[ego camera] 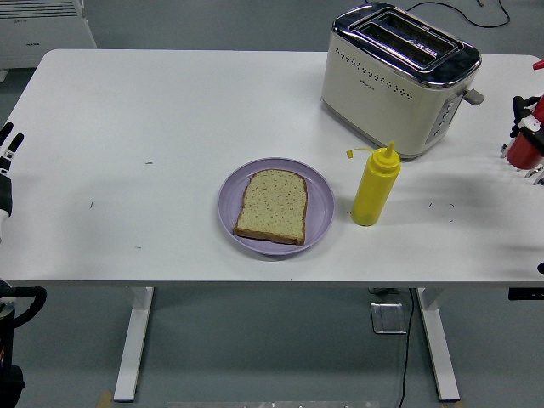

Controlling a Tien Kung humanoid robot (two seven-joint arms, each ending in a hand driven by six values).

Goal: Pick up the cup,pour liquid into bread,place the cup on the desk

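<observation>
Right hand (529, 129) sits at the far right edge of the view, mostly cut off; we see black fingers wrapped on a red bottle (524, 150), so we call it clamped on that bottle. We see no cup; the red bottle is the only thing held. It sits to the right of the toaster (398, 78), past the toaster's lever end, and looks tilted; we can't tell if it touches the table (170, 110). A bit of white rack (537, 174) shows just below the bottle at the edge, too cropped to say more.

Bread (272, 206): one slice lying flat on the purple plate (321, 200), roughly centred on it. Plate sits in front of the toaster and to its left, toward the table's near edge. We see no liquid on the slice.

Yellow squeeze bottle (375, 184) stands upright directly in front of the toaster, just right of the plate, not touching it. Its cap hangs off to the left of the nozzle.

Toaster is at the far right of the table, angled, slots up, cord (450, 12) running off behind it.

Left hand (8, 153) rests at the left edge, well left of the toaster, off the table's side, fingers relaxed and spread, holding nothing.
</observation>
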